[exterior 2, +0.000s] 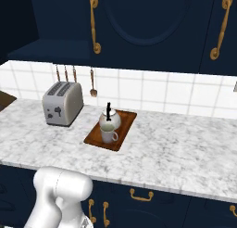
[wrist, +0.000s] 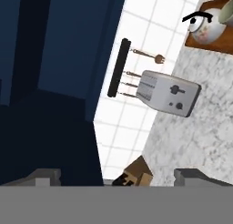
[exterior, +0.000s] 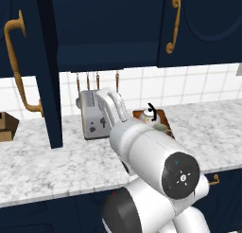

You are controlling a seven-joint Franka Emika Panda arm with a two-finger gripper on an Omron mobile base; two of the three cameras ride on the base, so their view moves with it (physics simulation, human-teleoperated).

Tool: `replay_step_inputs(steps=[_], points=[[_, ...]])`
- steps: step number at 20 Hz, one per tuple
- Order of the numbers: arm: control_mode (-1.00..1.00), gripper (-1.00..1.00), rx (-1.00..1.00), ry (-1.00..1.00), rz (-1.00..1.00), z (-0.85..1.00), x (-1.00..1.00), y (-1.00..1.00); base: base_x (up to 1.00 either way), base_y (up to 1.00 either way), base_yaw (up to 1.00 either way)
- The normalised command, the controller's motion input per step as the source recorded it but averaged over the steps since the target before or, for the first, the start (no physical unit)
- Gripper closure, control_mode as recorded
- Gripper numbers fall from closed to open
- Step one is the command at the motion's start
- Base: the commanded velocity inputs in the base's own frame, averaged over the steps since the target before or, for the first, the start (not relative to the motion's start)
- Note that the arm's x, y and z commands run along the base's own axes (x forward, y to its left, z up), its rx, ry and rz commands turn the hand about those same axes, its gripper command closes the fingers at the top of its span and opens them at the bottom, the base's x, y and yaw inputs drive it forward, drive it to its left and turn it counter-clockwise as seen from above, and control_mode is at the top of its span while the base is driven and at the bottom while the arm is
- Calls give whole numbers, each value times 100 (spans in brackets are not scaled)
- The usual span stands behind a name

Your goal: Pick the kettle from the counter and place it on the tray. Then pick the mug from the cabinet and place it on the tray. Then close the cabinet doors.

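Kettle (exterior 2: 110, 117) and mug (exterior 2: 109, 134) both on the tray (exterior 2: 126, 125), middle of the right base view; kettle behind, mug in front, just beside each other. Same pair at upper right of the hand view, tray on the counter (exterior 2: 185, 148). Judged from that: first two steps done, closing the cabinet doors in hand.

Open door (exterior: 28, 61) at the left of the left base view, swung out over the counter, brass handle (exterior: 16, 66) facing the camera. Cabinet (wrist: 45, 127) interior dark at lower left of the hand view.

Gripper (wrist: 120, 178) spread wide, nothing between the fingers (wrist: 195, 176), seen low in the hand view, pointed toward the cabinet edge and backsplash.

Next move, probably: get behind or against the open door's outer face and sweep it shut, without clipping the toaster (exterior: 94, 114) below.

Hard to tell: whether a second door stands open, since the cabinet's left side is cut off by the frame. Fingertips mostly cropped. Small wooden block (exterior: 7, 125) partly cut off at left edge. Tray largely hidden behind the arm in the left base view.
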Motion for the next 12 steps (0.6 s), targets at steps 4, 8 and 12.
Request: replay_step_inputs(steps=[4,8,12], points=[[-100,-100,0,-18,0,-11,-4,61,0,0,0],[-100,-100,0,-7,-1,-15,0,61,0,0,0],[-100,-100,0,-13,-1,-16,-1,59,0,0,0]])
